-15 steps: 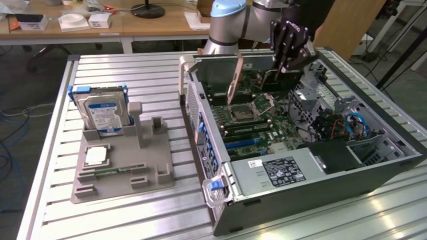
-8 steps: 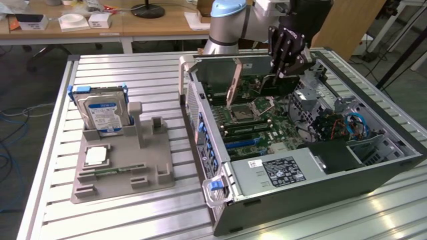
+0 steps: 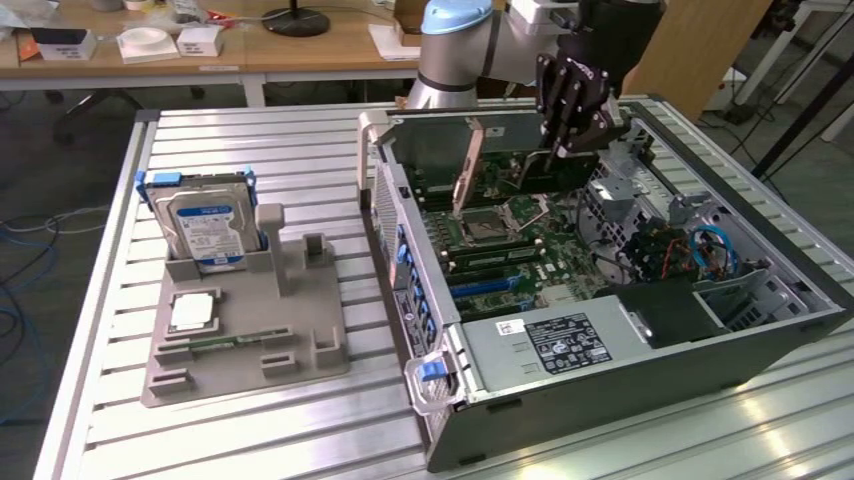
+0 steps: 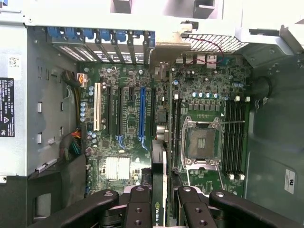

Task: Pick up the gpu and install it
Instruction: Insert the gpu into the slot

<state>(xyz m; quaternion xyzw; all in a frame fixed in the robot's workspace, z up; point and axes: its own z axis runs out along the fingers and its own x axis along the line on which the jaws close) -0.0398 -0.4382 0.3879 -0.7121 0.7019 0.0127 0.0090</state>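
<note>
the black 2-finger gripper (image 3: 577, 140) hangs inside the open dark grey computer case (image 3: 747, 345). its fingers (image 4: 140, 204) are set to a narrow gap and pinch the gpu (image 4: 159, 161), a thin flat card with a black face. the card is held edge-on above the green motherboard (image 4: 126, 128), apart from it, near the long blue expansion slot (image 4: 141, 114) and beside the square silver cpu socket (image 4: 202, 142). i cannot tell whether its edge lines up with any slot. in the exterior view the gpu (image 3: 531, 172) hangs just under the gripper.

the card looks light and stiff but fragile, with bare components on its faces and a contact edge that should not be scraped. gripping the 2 flat faces near the upper edge seems right, since it leaves the connector edge free. the smooth faces could slip between the pads under a hard push.
</note>
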